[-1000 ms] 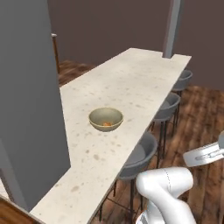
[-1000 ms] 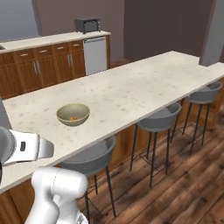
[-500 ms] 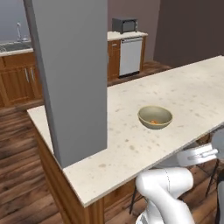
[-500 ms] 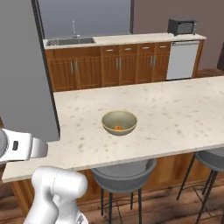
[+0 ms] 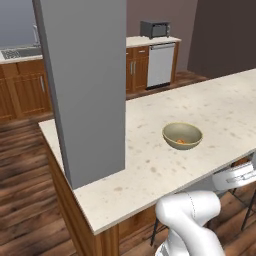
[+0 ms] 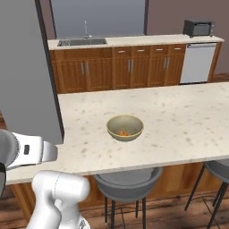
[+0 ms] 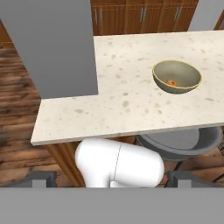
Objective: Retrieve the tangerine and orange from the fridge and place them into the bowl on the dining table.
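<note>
The bowl [image 5: 182, 135] [image 6: 125, 127] [image 7: 176, 76] stands on the dining table [image 5: 150, 165] [image 6: 179, 120] [image 7: 122, 109], a little in from its near edge. A small orange fruit [image 5: 181, 141] [image 6: 122, 133] [image 7: 171, 82] lies in it; I cannot tell whether it is the tangerine or the orange. My gripper [image 7: 111, 179] is open and holds nothing. It hangs low on the near side of the table, with its fingertips [image 7: 41, 177] far apart. The fridge is out of view.
A broad grey pillar [image 5: 85, 85] [image 6: 24, 67] [image 7: 52, 43] rises from the table's left end. Grey stools [image 6: 127, 181] [image 7: 183, 142] stand under the near edge. Wall counters behind carry a sink [image 6: 85, 42] and a microwave [image 5: 154, 29] [image 6: 199, 27], beside a dishwasher [image 5: 160, 65].
The base has turned, so both base views have swung across the kitchen and the bowl and pillar sit elsewhere in the picture. The bowl has not moved on the table. The gripper stays open.
</note>
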